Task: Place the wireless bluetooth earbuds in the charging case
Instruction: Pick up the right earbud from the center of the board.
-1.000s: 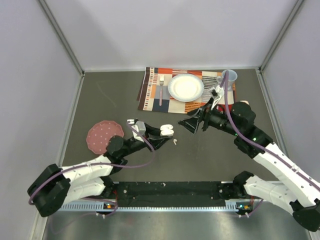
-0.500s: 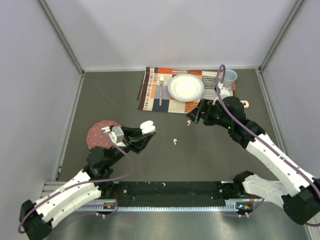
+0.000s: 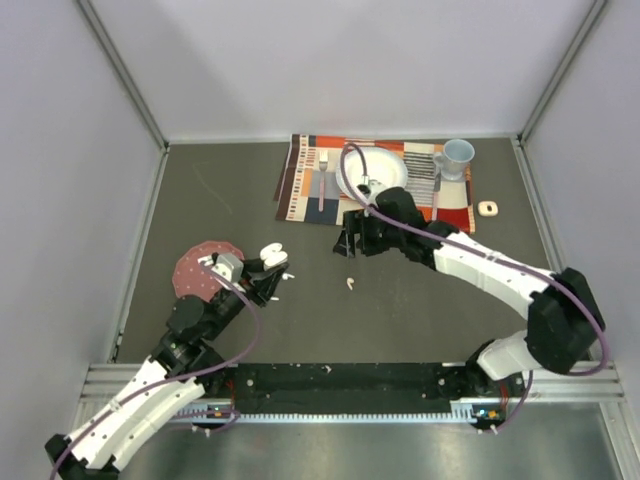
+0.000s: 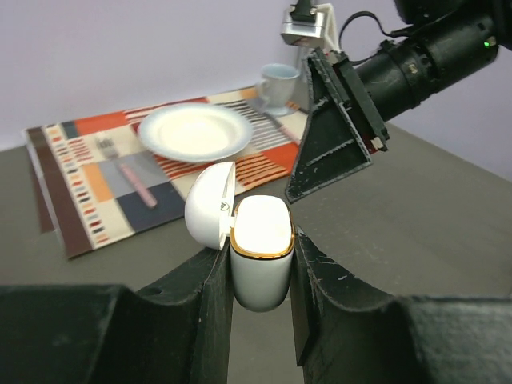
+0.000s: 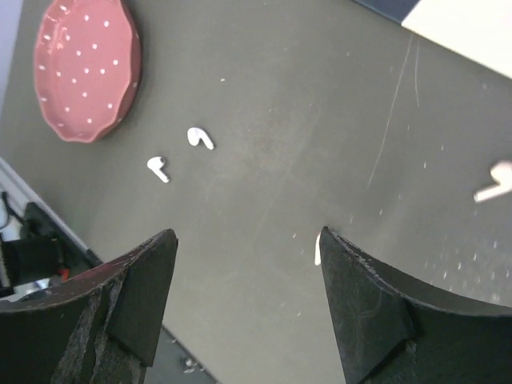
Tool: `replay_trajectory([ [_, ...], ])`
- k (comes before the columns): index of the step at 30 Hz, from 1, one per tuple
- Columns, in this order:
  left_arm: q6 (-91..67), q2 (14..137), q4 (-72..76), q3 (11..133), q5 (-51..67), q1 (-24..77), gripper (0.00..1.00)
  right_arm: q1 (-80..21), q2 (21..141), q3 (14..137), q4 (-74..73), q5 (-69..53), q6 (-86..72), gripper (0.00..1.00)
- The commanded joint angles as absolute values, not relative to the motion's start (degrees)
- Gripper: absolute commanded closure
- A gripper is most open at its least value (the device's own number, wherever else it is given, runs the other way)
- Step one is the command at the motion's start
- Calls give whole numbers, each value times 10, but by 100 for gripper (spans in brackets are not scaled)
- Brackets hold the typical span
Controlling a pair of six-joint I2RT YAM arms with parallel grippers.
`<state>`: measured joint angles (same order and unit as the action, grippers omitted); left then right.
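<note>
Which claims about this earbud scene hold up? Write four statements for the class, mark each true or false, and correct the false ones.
1. On the left arm, the jaws are shut on the charging case, whose lid stands open. True.
2. On the right arm, the jaws grip an earbud. False: they stand apart with nothing between them, above the table.
3. The fork lies on the placemat, left of the plate in the top view. True.
4. Two earbuds lie inside the pink dish. False: they lie on the table beside it.
</note>
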<state>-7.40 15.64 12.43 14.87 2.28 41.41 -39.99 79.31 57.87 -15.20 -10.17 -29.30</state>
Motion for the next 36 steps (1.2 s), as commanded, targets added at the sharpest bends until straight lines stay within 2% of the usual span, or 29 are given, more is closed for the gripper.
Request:
replay_trajectory([
  [1,-74,138,79,169,27,367,100,-406,859,618,-78,-157,-166,29],
  [3,-80,132,58,174,24,346,100,-407,901,647,-75,-188,-112,32],
  [4,-81,131,50,177,12,340,100,-407,913,652,-67,-208,-102,38],
  [7,-79,126,47,181,4,321,100,-409,963,676,-37,-260,-50,37],
  [14,-78,123,44,192,-18,266,100,-426,1048,746,-46,-278,-3,41],
  [22,-122,154,68,182,75,175,100,-475,1102,777,-39,-247,37,41],
  [32,-207,186,141,164,217,-17,100,-509,1152,807,-17,-244,46,42],
  [36,-223,175,144,156,245,-56,100,-511,1165,814,-16,-250,52,43],
])
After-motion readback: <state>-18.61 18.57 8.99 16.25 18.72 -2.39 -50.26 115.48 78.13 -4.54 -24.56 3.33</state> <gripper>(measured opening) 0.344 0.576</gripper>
